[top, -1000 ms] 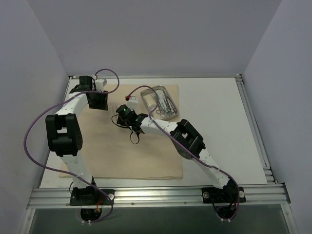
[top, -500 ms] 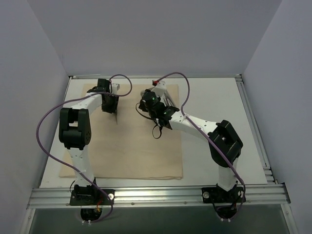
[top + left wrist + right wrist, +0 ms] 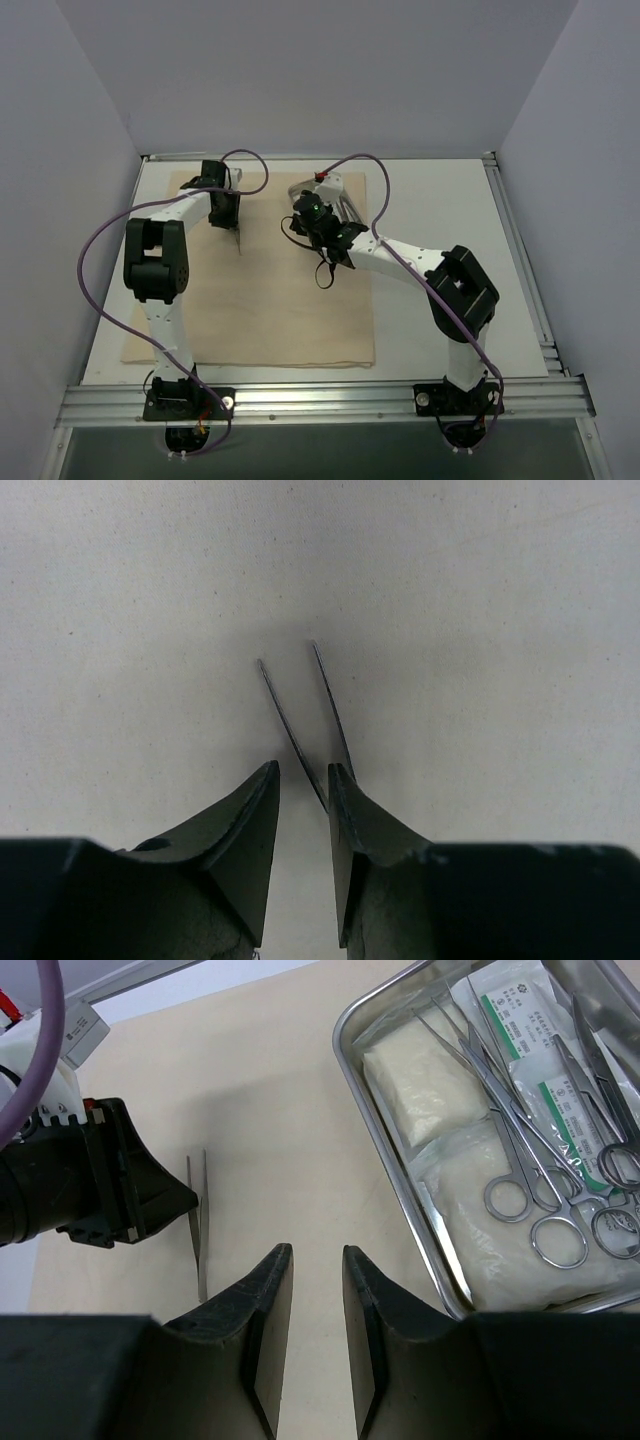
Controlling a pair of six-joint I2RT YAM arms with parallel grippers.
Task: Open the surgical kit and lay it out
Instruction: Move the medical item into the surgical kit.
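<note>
The thin metal tweezers (image 3: 292, 735) are on the far half of the beige cloth wrap (image 3: 280, 320). Their prongs are spread and point away from the left gripper (image 3: 304, 768). Their middle is at that gripper's fingertips, against the finger (image 3: 350, 825) on the right of the wrist view. Bare cloth shows between the tweezers and the other finger, so the left jaws stand partly apart and are not clamped on them. Whether the finger actually touches the tweezers cannot be told.

The right gripper (image 3: 316, 1250) hovers over the cloth, to the right of the tweezers and just left of the small rectangular steel tray (image 3: 400, 1170). Its jaws are a narrow gap apart with nothing between them. The tray sits on the far right corner of the cloth. It holds two white gauze pads (image 3: 420, 1085), ring-handled steel instruments (image 3: 515, 1160) and clear packets (image 3: 520, 1020) with green print.
</note>
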